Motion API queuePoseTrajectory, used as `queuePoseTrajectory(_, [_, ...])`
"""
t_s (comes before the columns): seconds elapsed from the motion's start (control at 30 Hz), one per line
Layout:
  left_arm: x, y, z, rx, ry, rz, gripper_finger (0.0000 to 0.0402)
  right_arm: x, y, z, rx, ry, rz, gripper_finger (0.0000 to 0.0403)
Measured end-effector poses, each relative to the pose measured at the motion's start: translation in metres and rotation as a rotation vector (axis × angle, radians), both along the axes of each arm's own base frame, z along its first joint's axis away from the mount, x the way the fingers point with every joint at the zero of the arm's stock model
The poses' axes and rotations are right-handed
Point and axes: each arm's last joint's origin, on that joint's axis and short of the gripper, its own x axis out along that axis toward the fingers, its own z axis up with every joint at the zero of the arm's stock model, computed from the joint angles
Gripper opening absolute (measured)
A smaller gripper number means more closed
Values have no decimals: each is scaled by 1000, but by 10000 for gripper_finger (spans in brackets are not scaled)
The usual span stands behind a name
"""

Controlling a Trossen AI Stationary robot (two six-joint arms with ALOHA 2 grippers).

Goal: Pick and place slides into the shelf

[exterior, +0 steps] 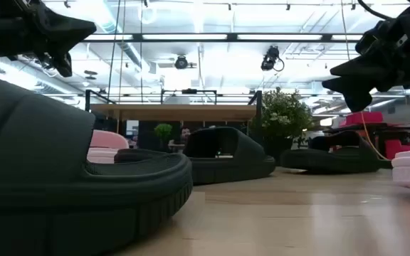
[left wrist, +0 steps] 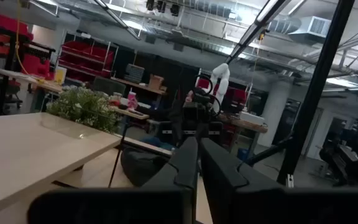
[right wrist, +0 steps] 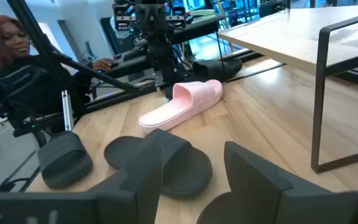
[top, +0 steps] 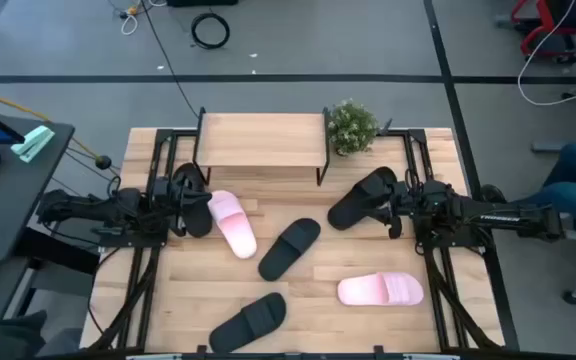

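On your wooden table, the shelf held no slides; left gripper clenched, right gripper partly open, holding nothing.

Open workshop room around a pale wooden table

Grey floor crossed by dark lines, with a coiled black cable lying on it. Overhead, long strip lights and exposed ducting under a bright ceiling. Red storage shelving stands far back; what seems to be a red chair sits in one corner. A seated person waits beyond the table.
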Motion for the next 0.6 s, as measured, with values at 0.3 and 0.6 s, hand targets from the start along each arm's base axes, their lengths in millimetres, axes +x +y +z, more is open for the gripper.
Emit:
queuePoseTrajectory(0.3, [0, 0, 0, 0, 0, 0, 34, 0, 0, 0, 0, 0, 0, 177])
queuePoseTrajectory(0.6, [0, 0, 0, 0, 0, 0, 28, 0, 0, 0, 0, 0, 0, 177])
